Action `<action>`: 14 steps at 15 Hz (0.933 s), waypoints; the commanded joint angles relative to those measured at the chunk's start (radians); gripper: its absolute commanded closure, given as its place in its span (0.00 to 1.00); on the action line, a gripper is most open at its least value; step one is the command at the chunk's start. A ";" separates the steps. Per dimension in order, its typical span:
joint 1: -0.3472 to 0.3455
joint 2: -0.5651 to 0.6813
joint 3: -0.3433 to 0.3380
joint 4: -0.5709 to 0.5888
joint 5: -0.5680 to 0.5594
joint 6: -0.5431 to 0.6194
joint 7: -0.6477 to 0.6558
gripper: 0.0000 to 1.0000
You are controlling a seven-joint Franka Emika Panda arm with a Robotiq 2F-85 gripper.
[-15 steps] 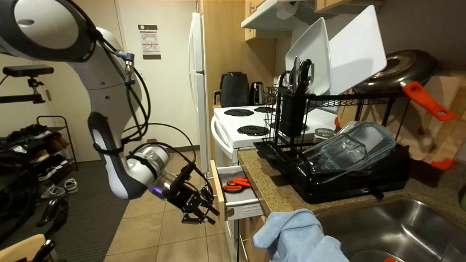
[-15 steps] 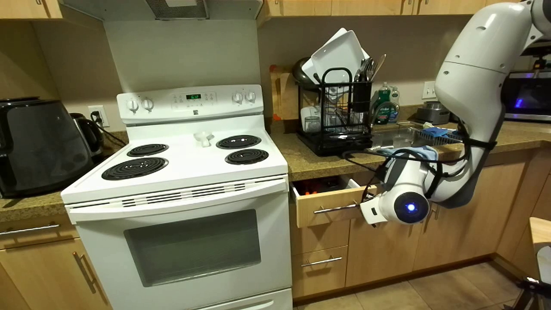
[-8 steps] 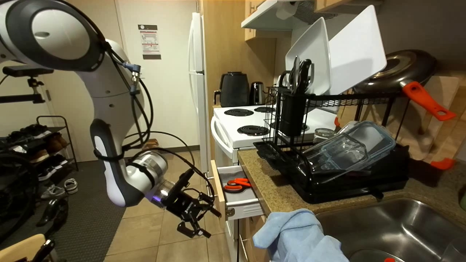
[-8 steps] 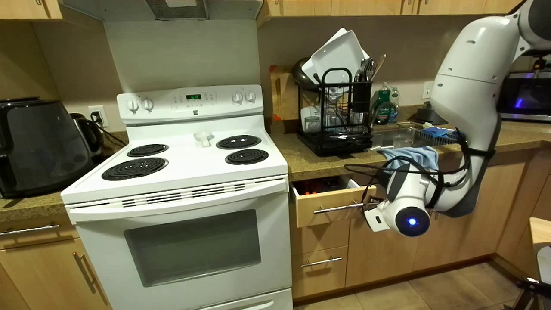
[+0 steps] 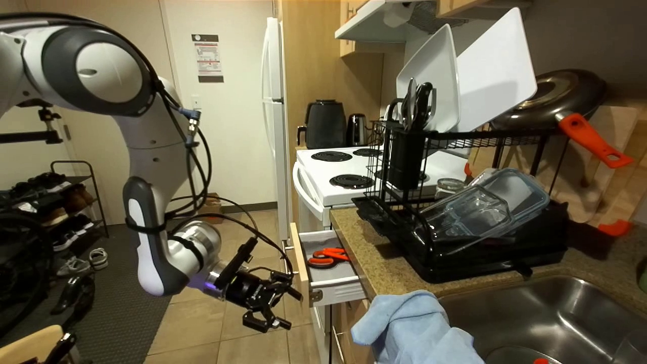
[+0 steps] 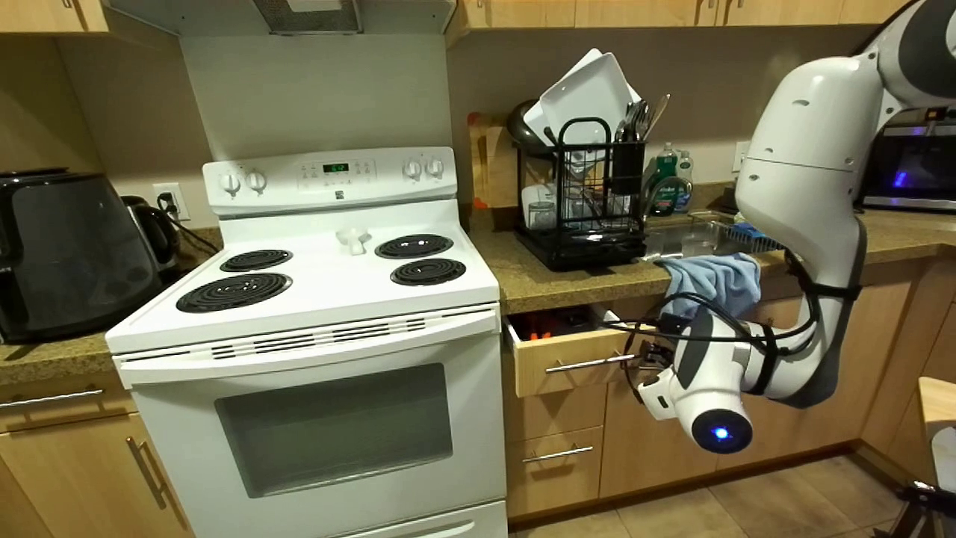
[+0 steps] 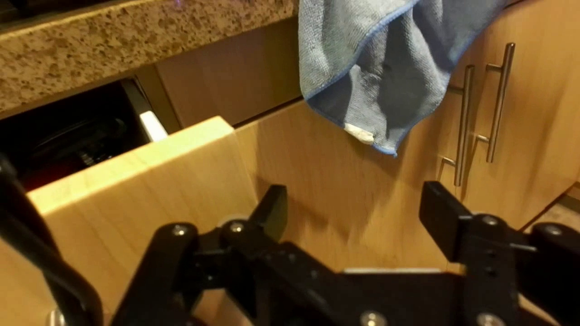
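My gripper [image 5: 289, 308] hangs tilted downward just outside a pulled-out wooden drawer [image 5: 299, 268]. In the wrist view the black fingers [image 7: 274, 208] stand wide apart, with nothing between them but a cabinet door some way behind. The left finger overlaps the right end of the drawer front [image 7: 149, 181]; whether they touch I cannot tell. A metal bar handle [image 6: 586, 364] runs across that front, its near end close to the gripper. Orange-handled scissors [image 5: 326, 258] lie inside the drawer. In an exterior view the wrist partly hides the gripper.
A blue towel [image 5: 414, 328] hangs over the counter edge by the sink [image 5: 556, 303], above the gripper in the wrist view. A black dish rack [image 5: 404, 212] with white plates stands on the counter. The white stove [image 6: 321, 359] adjoins the drawer. Two vertical door handles [image 7: 464, 127] are at right.
The gripper's jaws have spread from narrow to wide. The arm has sunk and its wrist has drawn back slightly from the counter. The drawer appears a touch further out.
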 commanded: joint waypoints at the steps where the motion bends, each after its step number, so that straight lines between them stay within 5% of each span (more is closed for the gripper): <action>1: 0.030 0.154 0.034 0.039 0.012 -0.035 -0.026 0.51; 8: 0.072 0.215 0.063 0.054 -0.007 -0.201 -0.036 0.96; 11: 0.088 0.245 0.073 0.046 -0.004 -0.269 -0.020 1.00; 14: 0.089 0.338 0.083 0.054 -0.006 -0.213 -0.045 0.99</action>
